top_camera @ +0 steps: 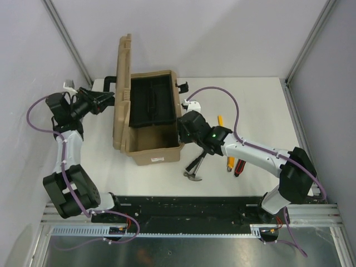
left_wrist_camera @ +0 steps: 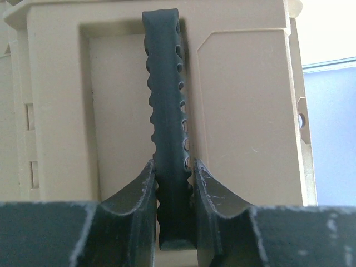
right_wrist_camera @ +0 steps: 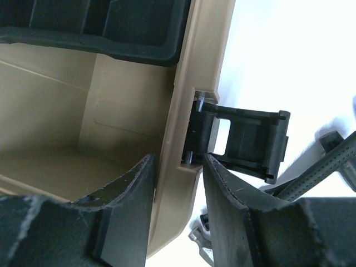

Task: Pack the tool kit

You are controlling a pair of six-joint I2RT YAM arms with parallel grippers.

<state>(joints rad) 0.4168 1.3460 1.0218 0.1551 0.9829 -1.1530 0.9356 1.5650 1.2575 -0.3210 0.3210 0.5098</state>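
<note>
The tan toolbox [top_camera: 153,150] stands open on the white table, its lid [top_camera: 122,89] upright on the left and a black inner tray [top_camera: 150,100] inside. My left gripper [top_camera: 107,99] is shut on the black handle [left_wrist_camera: 167,83] on the lid's outer face, which the left wrist view [left_wrist_camera: 173,167] shows between its fingers. My right gripper [top_camera: 185,127] straddles the box's right wall [right_wrist_camera: 186,111], one finger inside and one outside by a black latch [right_wrist_camera: 245,139], closing on the wall. A hammer [top_camera: 194,169], a yellow knife [top_camera: 230,162] and a red-black handled tool [top_camera: 240,167] lie right of the box.
A second black latch [top_camera: 182,86] sticks out at the box's far right corner. A yellow tool tip [top_camera: 219,119] shows behind my right arm. Grey walls close in the table on the left and right. The black rail [top_camera: 183,203] runs along the near edge.
</note>
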